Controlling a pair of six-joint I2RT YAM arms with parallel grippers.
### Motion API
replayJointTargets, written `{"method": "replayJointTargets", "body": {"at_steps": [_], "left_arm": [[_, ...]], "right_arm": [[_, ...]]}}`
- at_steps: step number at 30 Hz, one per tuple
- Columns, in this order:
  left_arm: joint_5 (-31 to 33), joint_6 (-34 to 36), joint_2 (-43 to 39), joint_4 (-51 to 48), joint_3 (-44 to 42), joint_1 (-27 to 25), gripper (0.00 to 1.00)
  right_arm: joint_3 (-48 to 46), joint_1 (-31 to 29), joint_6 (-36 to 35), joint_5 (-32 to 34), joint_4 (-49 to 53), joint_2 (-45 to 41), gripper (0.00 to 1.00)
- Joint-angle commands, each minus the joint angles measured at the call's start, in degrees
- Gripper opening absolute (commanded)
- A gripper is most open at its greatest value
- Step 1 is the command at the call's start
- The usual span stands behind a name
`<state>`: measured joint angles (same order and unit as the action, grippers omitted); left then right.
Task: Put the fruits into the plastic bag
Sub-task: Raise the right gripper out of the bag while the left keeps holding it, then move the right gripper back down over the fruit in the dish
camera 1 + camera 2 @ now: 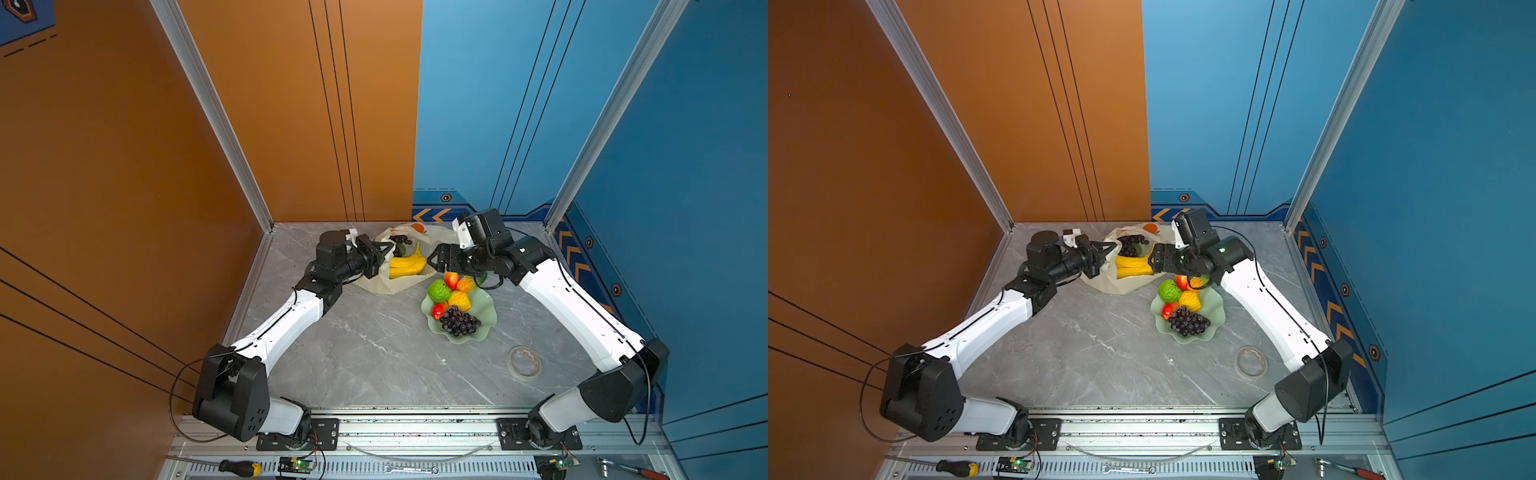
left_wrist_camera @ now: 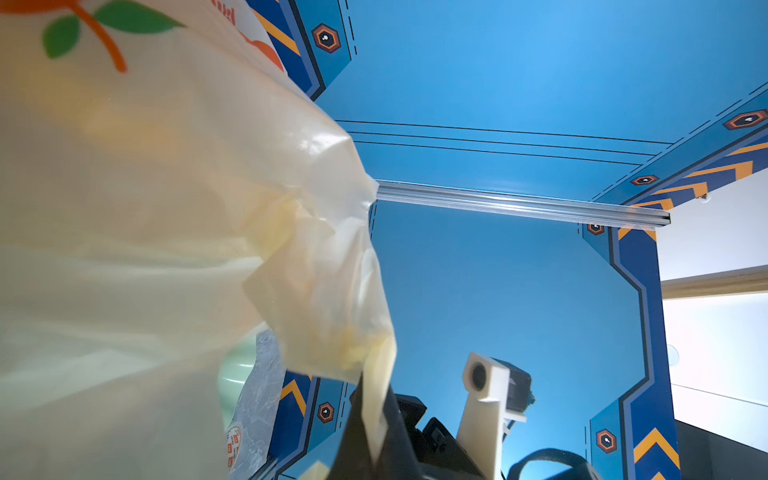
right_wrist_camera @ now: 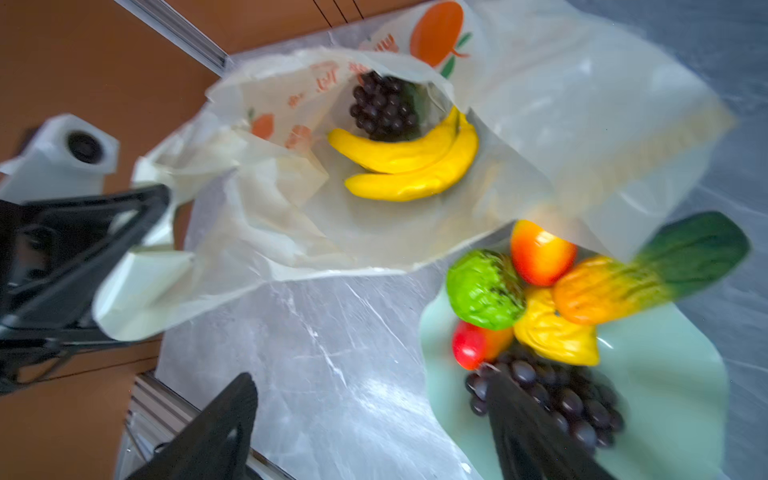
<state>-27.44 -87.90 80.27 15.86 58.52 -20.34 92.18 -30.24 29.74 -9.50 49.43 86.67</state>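
In both top views the plastic bag (image 1: 376, 286) lies at the back of the marble table (image 1: 374, 353). The left gripper (image 1: 389, 248) is pinched shut on the edge of its mouth. Inside the bag sit a yellow banana bunch (image 1: 407, 264) and a dark grape cluster (image 1: 401, 240). The right gripper (image 1: 432, 258) hovers just beside the bag's mouth. Near it stands the pale green dish (image 1: 488, 322), holding a bumpy green fruit (image 1: 439, 290), two mangoes (image 1: 451, 279), a papaya (image 1: 466, 284), a yellow lumpy fruit (image 1: 459, 300) and a second grape cluster (image 1: 459, 322).

In the left wrist view, cream plastic fills much of the picture, and a strip of it is clamped between the dark fingers (image 2: 401, 444).

In the right wrist view (rather blurred), the right gripper's fingers (image 3: 216, 432) stand wide apart with nothing between them. The bananas and grapes show through the bag's open mouth, and the dish fruits lie beside it.
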Motion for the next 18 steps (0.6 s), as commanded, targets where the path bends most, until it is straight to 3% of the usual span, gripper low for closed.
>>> {"method": "replayJointTargets", "body": {"at_steps": [1,10,18], "left_arm": [[-0.4,1.3,-1.6,0.3,-1.5,-0.3,0.0],[0.8,1.5,-3.7,0.2,-4.0,-1.2,0.0],[1.8,1.8,-6.0,-0.5,-6.3,-1.5,0.0]], "right_arm": [[-3.5,1.7,-3.7,4.0,6.9,-3.5,0.9],[-14.6,7.2,-8.6,-1.2,9.2,-4.9,0.91],[-16.0,7.9,-12.5,-1.0,10.3,-2.3,0.9]]}}
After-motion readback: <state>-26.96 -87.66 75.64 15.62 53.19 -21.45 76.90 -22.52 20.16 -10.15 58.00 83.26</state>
